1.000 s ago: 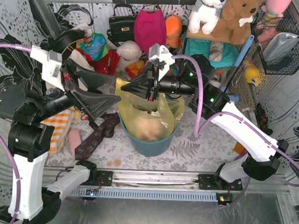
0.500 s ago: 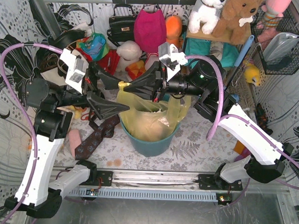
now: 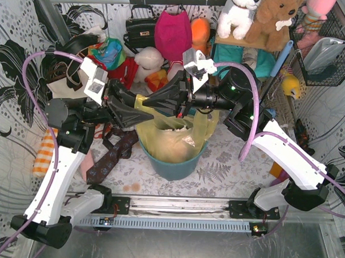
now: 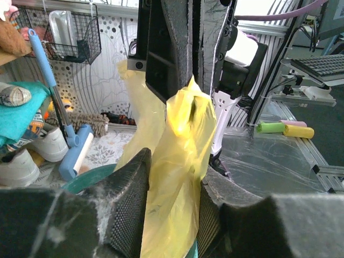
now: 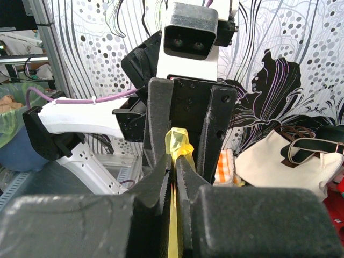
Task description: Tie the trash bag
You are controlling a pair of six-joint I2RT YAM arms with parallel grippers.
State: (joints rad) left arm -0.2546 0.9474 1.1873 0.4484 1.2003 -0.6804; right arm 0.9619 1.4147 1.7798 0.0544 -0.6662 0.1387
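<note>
The yellow trash bag (image 3: 171,139) lines a teal bin (image 3: 174,167) at the middle of the table, with a pale lump inside. My right gripper (image 3: 148,101) holds one corner of the bag pulled up and to the left. In the right wrist view it (image 5: 173,164) is shut on that thin yellow strip (image 5: 179,141), whose tip pokes out past the fingertips. My left gripper (image 3: 142,112) faces it from the left. In the left wrist view its jaws (image 4: 174,166) stand apart on either side of the hanging bag flap (image 4: 185,113), and the loose film brushes both pads.
Soft toys, handbags and a pink bag (image 3: 173,27) crowd the back wall. A dark tie (image 3: 106,158) and an orange checked cloth (image 3: 41,158) lie left of the bin. A cream tote (image 5: 269,161) sits at the left, and a blue brush (image 4: 75,150) and wire basket (image 3: 325,55) at the right.
The right gripper lifted the bag's corner up and left, then held still. The left arm swung right to that corner, and its jaws narrowed around the flap.
</note>
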